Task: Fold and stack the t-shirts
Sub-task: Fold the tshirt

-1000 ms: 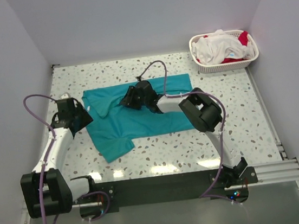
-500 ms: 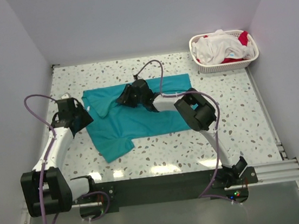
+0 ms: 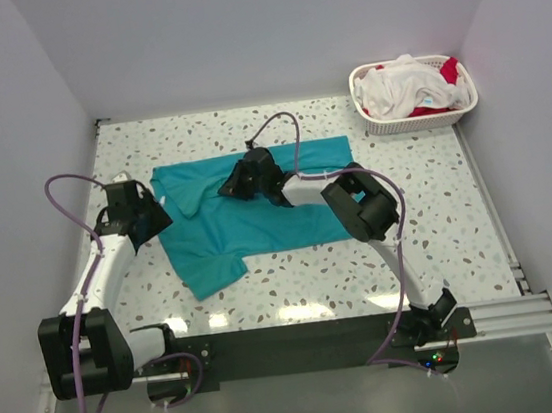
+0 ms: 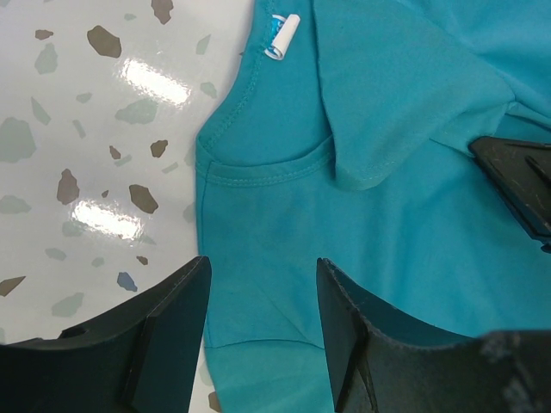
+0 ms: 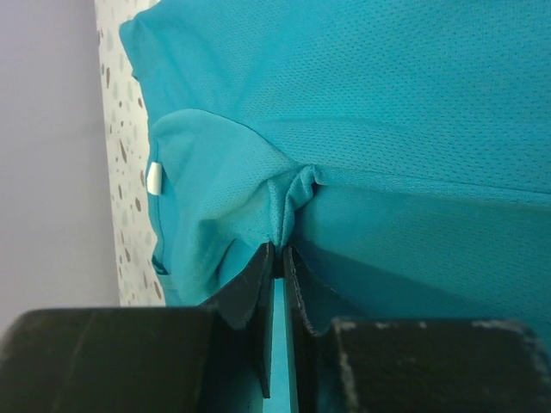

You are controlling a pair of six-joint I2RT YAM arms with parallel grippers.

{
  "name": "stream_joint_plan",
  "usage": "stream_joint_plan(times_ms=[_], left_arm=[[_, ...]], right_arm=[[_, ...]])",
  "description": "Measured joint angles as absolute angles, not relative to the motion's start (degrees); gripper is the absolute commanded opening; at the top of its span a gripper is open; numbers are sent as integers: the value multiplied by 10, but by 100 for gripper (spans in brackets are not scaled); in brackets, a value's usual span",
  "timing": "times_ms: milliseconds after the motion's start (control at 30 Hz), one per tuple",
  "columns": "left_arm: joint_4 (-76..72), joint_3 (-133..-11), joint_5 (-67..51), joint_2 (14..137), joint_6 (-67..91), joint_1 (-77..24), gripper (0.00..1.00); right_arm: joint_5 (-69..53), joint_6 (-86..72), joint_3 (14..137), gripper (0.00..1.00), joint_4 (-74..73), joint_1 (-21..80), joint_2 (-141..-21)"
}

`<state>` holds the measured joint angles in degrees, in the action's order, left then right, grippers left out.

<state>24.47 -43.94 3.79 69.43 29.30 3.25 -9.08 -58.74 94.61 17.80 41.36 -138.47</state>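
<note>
**Top external view.** A soft, short-sleeved teal t-shirt (image 3: 258, 224) lies spread on the speckled terrazzo table (image 3: 364, 266), with one sleeve pointing toward the near edge. Bare tabletop shows on every side of it, most of it to the right. A white lattice plastic basket (image 3: 458, 112) stands in the far right corner, well apart, holding crumpled white and red t-shirts (image 3: 402, 85). The left gripper (image 3: 146, 217) is at the garment's left edge. The right gripper (image 3: 236, 184) is on the cloth near its far edge.

**Left wrist view.** The left gripper (image 4: 263, 268) has its black fingers apart and holds nothing, over the stitched round neckline. A small white label (image 4: 282, 36) lies at the collar. A flap of cloth is folded over beside it.

**Right wrist view.** A fine mesh weave shows here, unseen in the other views. The right gripper (image 5: 278, 255) has its fingers together, clamped on a puckered ridge of the teal fabric. The table's edge meets a pale wall (image 5: 43, 155).
</note>
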Motion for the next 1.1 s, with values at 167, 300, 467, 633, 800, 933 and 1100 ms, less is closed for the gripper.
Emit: stream_joint_plan(times_ms=[167,300,467,633,800,933,1100], left_arm=[[245,-439,37,694,293,34,57],[245,-439,37,694,293,34,57],[245,-439,37,694,293,39,57],[245,-439,37,694,293,41,57],[245,-439,37,696,293,42,57],[245,-439,37,700,293,45,57],[245,-439,35,707,293,48,57]], right_arm=[[-91,-571,945,3,158,414,-1380],[-90,-552,945,4,134,414,-1365],[-90,-533,945,5,109,413,-1346],[-90,-526,950,7,82,413,-1342],[-88,-517,965,28,41,412,-1342],[-80,-499,970,46,9,411,-1334],[-51,-450,931,58,-41,406,-1276]])
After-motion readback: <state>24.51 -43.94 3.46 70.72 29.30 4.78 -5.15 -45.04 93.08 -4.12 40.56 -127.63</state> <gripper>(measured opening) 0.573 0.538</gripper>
